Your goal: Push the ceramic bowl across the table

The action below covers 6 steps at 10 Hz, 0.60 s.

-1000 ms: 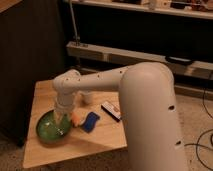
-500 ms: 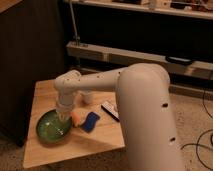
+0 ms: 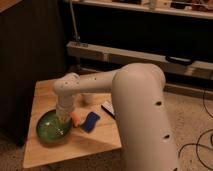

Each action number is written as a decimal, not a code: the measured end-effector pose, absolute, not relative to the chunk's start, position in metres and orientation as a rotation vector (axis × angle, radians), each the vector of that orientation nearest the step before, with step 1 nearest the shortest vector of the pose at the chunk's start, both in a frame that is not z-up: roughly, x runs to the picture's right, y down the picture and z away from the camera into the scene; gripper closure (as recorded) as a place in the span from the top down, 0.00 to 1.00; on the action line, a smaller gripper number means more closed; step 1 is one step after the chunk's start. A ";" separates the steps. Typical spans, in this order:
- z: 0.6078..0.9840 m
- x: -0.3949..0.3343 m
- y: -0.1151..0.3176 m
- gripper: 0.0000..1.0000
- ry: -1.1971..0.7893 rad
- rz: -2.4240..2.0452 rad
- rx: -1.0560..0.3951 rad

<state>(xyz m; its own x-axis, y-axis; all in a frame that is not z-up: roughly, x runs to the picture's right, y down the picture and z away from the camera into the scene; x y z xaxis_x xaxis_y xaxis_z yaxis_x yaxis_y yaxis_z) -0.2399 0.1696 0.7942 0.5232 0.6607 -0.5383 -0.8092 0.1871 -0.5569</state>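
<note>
A thick white robot arm (image 3: 135,100) reaches down over a small wooden table (image 3: 95,145). Its gripper (image 3: 62,117) hangs at the rim of a green bowl (image 3: 49,128), fingers closed together; whether they pinch the rim cannot be told. The bowl lies under the gripper and to the viewer's left of it, near the table's front corner. Just right of the gripper sit an orange item (image 3: 76,118) and a blue one (image 3: 91,121), touching. Behind the gripper stands a pale cup (image 3: 88,98)

Hand (image 3: 63,116) partly hidden at ceramic bowl (image 3: 49,128).
</note>
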 end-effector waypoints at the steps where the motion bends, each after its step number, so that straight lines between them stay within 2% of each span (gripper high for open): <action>1: 0.797 -0.238 0.172 0.00 0.190 1.040 -0.905; 6: 0.813 -0.235 0.176 0.00 0.192 1.032 -0.908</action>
<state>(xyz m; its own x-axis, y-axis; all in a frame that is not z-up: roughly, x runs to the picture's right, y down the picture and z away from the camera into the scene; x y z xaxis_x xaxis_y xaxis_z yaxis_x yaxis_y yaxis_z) -0.2352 0.1762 0.8135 0.5317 0.6571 -0.5343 -0.8054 0.1972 -0.5590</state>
